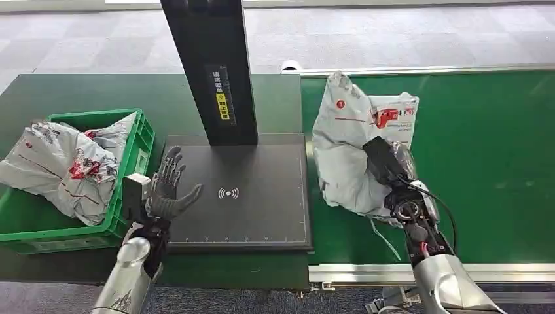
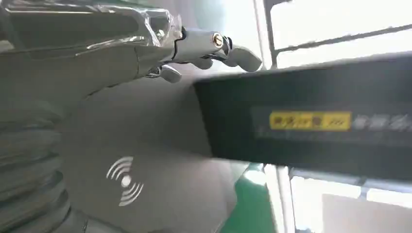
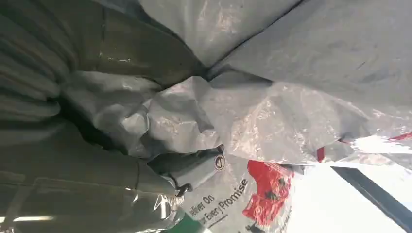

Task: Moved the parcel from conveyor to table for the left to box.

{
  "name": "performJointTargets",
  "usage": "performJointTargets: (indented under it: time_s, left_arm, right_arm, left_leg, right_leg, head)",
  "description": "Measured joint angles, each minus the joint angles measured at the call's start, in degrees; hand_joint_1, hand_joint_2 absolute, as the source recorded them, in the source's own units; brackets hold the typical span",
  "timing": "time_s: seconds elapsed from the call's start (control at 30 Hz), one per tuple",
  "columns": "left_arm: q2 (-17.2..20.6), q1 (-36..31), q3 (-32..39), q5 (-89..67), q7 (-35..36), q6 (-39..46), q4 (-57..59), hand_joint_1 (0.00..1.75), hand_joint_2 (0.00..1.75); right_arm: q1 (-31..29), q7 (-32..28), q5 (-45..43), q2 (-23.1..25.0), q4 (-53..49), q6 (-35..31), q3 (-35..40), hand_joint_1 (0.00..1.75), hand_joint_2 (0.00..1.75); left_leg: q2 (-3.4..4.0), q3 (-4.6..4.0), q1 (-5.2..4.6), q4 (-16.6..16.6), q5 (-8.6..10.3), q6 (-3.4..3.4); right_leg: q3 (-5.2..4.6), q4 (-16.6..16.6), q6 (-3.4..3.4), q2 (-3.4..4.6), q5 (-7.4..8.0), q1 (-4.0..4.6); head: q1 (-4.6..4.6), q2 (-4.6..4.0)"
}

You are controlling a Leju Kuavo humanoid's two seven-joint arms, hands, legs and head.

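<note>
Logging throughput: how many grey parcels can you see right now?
2. One parcel is on the green conveyor, gripped by the right robot hand. Another parcel lies in the green crate at left; it may cover more.

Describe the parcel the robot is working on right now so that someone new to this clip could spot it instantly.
Start at the green conveyor belt, right of the black scanner pad. At the belt's near-left end lies a crumpled grey plastic parcel with red print, gripped by the right hand. Unlike the similar grey parcels in the green crate at far left, it sits on the belt.
</note>
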Motion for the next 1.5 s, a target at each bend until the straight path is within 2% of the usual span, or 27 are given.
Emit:
performJointTargets:
  time_s: [0.2, 0.3, 0.47, 0.53, 0.67, 0.77, 0.93, 1.13, 1.5]
  left_arm:
    - [-1.38, 2.51, 1.81, 3.10, -7.69, 8.39, -7.82, 0.00, 1.75]
    - [-1.84, 2.97, 1.90, 4.61, -9.44, 10.48, -11.38, 0.00, 1.75]
    - [-2.91, 3.10, 2.36, 5.70, -12.30, 14.33, -16.09, 0.00, 1.75]
    - [-3.52, 3.22, 2.62, 5.64, -12.50, 14.51, -18.72, 0.00, 1.75]
    - [-4.72, 3.80, 3.19, 4.19, -12.65, 14.62, -22.90, 0.00, 1.75]
    - [-5.46, 3.93, 3.45, 3.65, -12.65, 14.99, -25.02, 0.00, 1.75]
    - [-6.16, 4.18, 4.46, 3.39, -12.65, 15.82, -27.14, 0.00, 1.75]
    - [-6.38, 5.11, 5.07, 3.28, -12.65, 16.32, -27.99, 0.00, 1.75]
    - [-6.42, 5.40, 5.75, 3.28, -12.67, 16.39, -28.43, 0.00, 1.75]
  right_arm:
    - [5.75, -15.47, -9.18, 3.59, -16.30, -11.00, -8.54, 1.75, 1.75]
    - [7.45, -17.74, -9.06, 4.85, -22.29, -15.78, -10.09, 1.75, 1.75]
    - [8.96, -21.15, -7.60, 5.92, -28.28, -18.25, -9.72, 1.75, 1.75]
    - [9.49, -21.38, -7.40, 6.36, -30.00, -16.53, -8.15, 1.75, 1.75]
    - [10.23, -17.69, -3.96, 6.47, -31.59, -5.82, -2.78, 1.75, 1.75]
    - [10.31, -14.12, 1.85, 6.38, -31.13, 2.72, 3.88, 1.75, 1.75]
    - [9.15, -4.59, 13.83, 6.25, -24.94, 10.52, 15.03, 1.75, 1.75]
    - [7.20, -3.72, 15.81, 6.51, -16.68, 13.16, 22.83, 1.75, 1.75]
    - [5.91, -3.55, 15.85, 6.66, -12.49, 13.21, 25.54, 1.75, 1.75]
  left_leg:
    - [0.03, -0.02, -0.01, 0.00, 0.00, 0.00]
    - [0.06, 0.01, -0.01, 0.00, -0.01, 0.00]
    - [0.06, 0.03, -0.01, 0.00, 0.01, 0.00]
    - [0.07, 0.03, 0.00, -0.01, 0.00, 0.00]
    - [0.14, 0.03, 0.00, -0.03, 0.00, 0.00]
    - [0.15, 0.02, 0.00, -0.03, 0.00, 0.00]
    - [0.14, 0.02, 0.00, -0.03, 0.00, 0.00]
    - [0.04, 0.00, 0.00, -0.03, 0.00, 0.00]
    - [0.06, 0.01, 0.00, -0.03, 0.00, 0.00]
  right_leg:
    - [0.00, 0.00, 0.01, 0.00, -0.01, -0.01]
    - [0.01, 0.00, 0.00, 0.03, 0.00, -0.03]
    - [0.02, 0.00, 0.00, 0.03, 0.01, -0.02]
    - [0.02, 0.00, 0.00, 0.04, 0.01, 0.00]
    - [0.01, 0.00, -0.01, 0.08, 0.01, 0.00]
    - [0.01, 0.00, -0.01, 0.06, 0.01, 0.01]
    - [0.02, 0.00, -0.01, 0.05, 0.01, 0.01]
    - [0.01, 0.00, 0.00, 0.02, 0.00, 0.00]
    - [0.01, 0.00, 0.00, 0.02, 0.00, 0.00]
  head:
    - [0.02, 0.00]
    - [0.00, 0.00]
    - [0.00, 0.00]
    - [0.00, 0.00]
    - [0.00, 0.00]
    - [0.00, 0.00]
    - [0.00, 0.00]
    - [-0.02, 0.00]
    - [0.00, 0.00]
